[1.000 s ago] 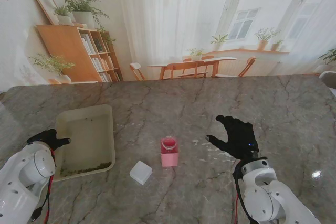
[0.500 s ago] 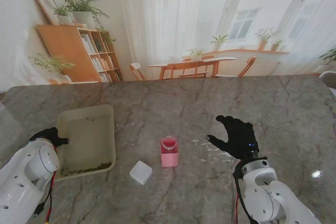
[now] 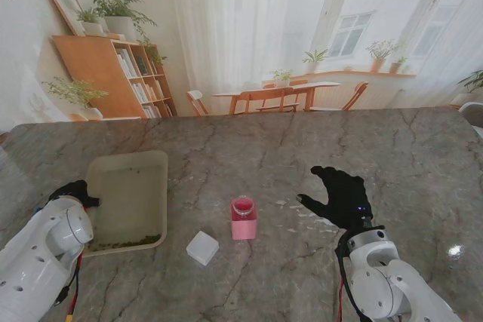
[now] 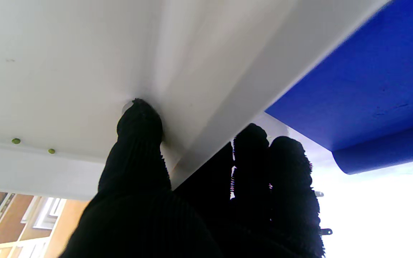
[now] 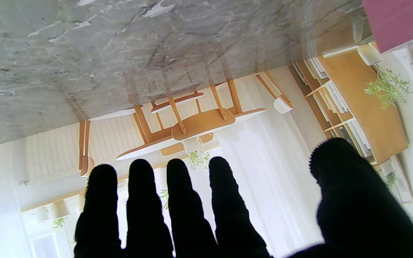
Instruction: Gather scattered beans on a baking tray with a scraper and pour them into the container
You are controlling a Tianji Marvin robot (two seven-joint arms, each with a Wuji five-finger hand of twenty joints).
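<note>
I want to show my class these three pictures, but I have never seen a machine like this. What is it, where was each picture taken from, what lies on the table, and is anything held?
It is a robot with two white arms ending in black-gloved five-finger hands. The wide picture looks down from its stand. The other two come from wrist cameras and appear upside down. On the marble table lie a pale baking tray with green beans along its near edge, a pink container and a small white block, perhaps the scraper. The left hand grips the tray's rim, thumb inside and fingers outside in its wrist view. The right hand is open, holding nothing.
</note>
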